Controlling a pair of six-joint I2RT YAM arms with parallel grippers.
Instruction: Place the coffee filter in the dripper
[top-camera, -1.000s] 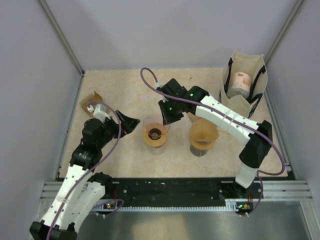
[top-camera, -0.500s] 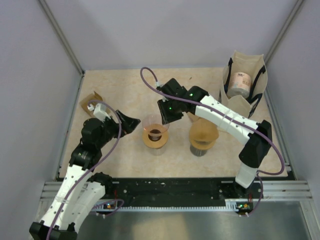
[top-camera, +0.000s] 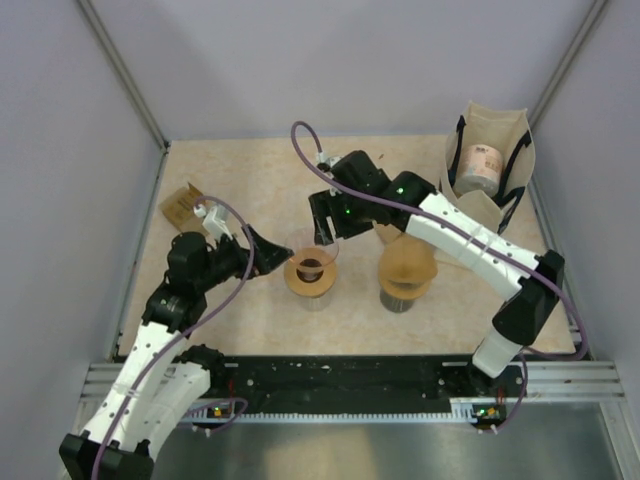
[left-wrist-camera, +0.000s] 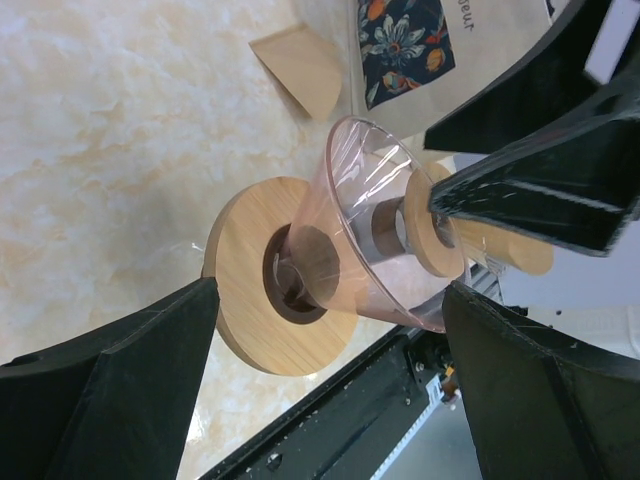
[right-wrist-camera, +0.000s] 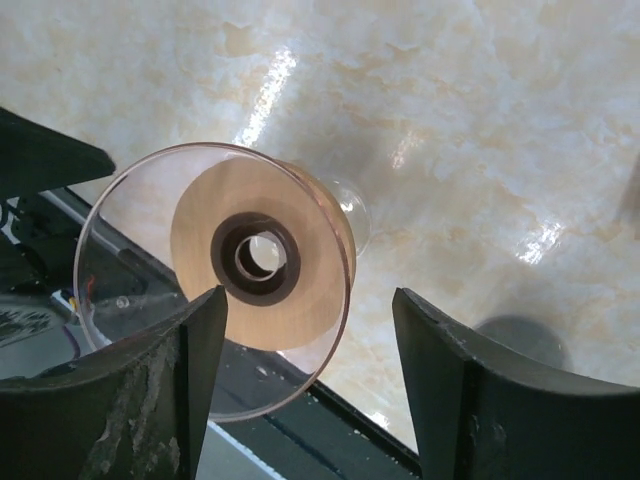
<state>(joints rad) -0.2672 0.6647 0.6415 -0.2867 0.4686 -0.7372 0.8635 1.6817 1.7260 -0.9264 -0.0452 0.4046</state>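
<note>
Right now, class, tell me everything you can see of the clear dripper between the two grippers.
The dripper is a clear cone, glass or plastic by its look, set through a round pale wooden collar with a dark central hole. It stands upright on the table, mouth up and empty. The left gripper flanks it with open jaws; the right gripper, open, hangs over its mouth.

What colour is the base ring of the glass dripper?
Light wood base ring, dark brown centre; best in left wrist view.

Bright, even light; glare on the table (right-wrist-camera: 268, 88) and clear dripper (left-wrist-camera: 362, 225), shadows soft.
</note>
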